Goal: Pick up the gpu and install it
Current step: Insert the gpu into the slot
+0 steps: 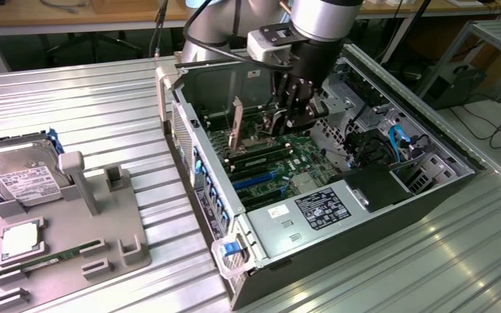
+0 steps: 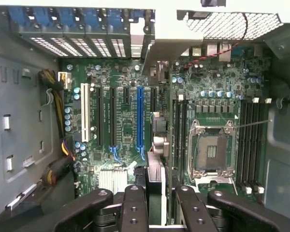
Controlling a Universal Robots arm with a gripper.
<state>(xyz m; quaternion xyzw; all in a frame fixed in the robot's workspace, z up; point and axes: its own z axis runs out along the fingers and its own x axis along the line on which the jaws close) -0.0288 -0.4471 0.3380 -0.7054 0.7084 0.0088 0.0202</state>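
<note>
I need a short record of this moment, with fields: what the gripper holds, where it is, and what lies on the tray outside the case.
gripper: gripper closed on the gpu
place: inside the open computer case, above the motherboard
gpu pose: on edge, beside the long blue slot
seated in slot: cannot tell
grey tray: hard drive, processor, memory stick

The grey metal computer case [image 1: 338,261] stands open above. Inside, the claw [image 2: 159,210] gripping the thin black gpu card [image 2: 154,180] fits between the case's slotted end wall [image 1: 184,124] and the grey drive cage [image 1: 355,99].
</note>
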